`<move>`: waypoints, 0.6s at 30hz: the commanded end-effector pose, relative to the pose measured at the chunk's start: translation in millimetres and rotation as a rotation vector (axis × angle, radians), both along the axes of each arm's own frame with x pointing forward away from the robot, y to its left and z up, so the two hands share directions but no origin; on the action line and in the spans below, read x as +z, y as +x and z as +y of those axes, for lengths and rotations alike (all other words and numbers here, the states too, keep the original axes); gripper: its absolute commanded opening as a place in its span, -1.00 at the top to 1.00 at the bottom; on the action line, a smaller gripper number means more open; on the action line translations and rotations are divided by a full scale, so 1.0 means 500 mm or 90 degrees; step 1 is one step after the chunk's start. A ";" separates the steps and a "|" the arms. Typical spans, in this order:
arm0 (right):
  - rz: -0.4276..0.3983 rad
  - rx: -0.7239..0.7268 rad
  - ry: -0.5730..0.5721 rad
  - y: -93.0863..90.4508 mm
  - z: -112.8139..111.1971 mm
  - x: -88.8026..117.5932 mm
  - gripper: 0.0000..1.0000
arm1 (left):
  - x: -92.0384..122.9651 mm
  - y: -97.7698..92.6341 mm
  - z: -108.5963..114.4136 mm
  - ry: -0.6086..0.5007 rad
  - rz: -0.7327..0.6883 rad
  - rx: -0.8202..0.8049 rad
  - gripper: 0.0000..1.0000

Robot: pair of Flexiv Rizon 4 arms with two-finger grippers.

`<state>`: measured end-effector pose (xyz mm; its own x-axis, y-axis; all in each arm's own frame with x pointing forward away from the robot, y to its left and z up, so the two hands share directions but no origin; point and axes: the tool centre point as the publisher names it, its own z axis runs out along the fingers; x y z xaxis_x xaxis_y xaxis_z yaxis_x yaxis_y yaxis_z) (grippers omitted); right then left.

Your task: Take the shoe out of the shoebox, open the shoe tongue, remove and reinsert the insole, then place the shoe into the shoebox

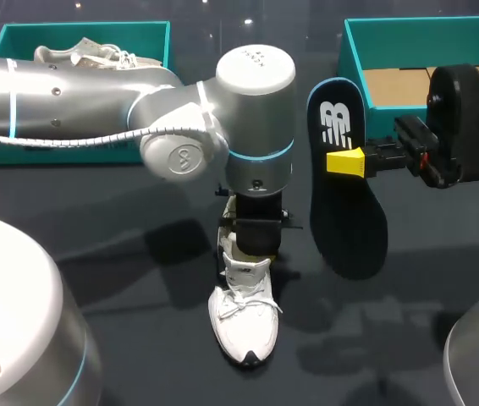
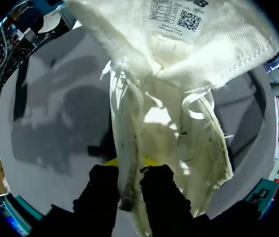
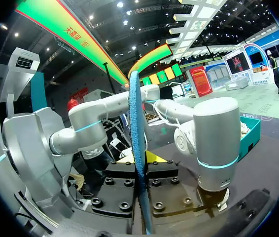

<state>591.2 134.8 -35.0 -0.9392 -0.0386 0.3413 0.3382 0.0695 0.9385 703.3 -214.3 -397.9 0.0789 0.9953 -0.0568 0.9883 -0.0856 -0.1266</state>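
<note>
Here, left arm point(image 1: 96, 93): stretched across the left shoebox point(image 1: 19, 38), much of which is hidden.
Right shoebox point(image 1: 354, 59): cut off at the view's edge.
Insole point(image 1: 345, 220): gripped at its edge by the right gripper point(image 1: 343, 162), beside the shoe point(image 1: 244, 317).
Shoe: stood on the table point(image 1: 121, 338), heel hidden under the left wrist.
Left gripper point(image 2: 129, 175): clamped on the shoe's opening edge; yellow tips barely seen.
</note>
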 end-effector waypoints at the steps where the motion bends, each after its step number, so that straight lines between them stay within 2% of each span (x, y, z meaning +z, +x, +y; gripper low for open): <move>1: 0.000 -0.001 0.000 -0.001 0.002 -0.002 1.00 | 0.015 0.005 0.004 -0.016 -0.002 0.004 -1.00; 4: 0.000 -0.001 0.000 -0.001 0.002 -0.002 1.00 | 0.046 0.015 0.014 -0.042 -0.015 0.008 -1.00; 7: 0.000 -0.001 0.000 -0.001 0.002 -0.002 1.00 | 0.096 0.025 0.028 -0.088 -0.032 0.015 -1.00; 13: 0.000 -0.001 0.000 -0.001 0.002 -0.002 1.00 | 0.227 0.044 0.052 -0.242 -0.079 0.029 -1.00; 15: 0.000 -0.001 0.000 -0.001 0.002 -0.002 1.00 | 0.273 0.051 0.047 -0.321 -0.109 0.032 -1.00; 18: 0.000 -0.001 0.000 -0.001 0.002 -0.002 1.00 | 0.273 0.051 0.047 -0.321 -0.109 0.032 -1.00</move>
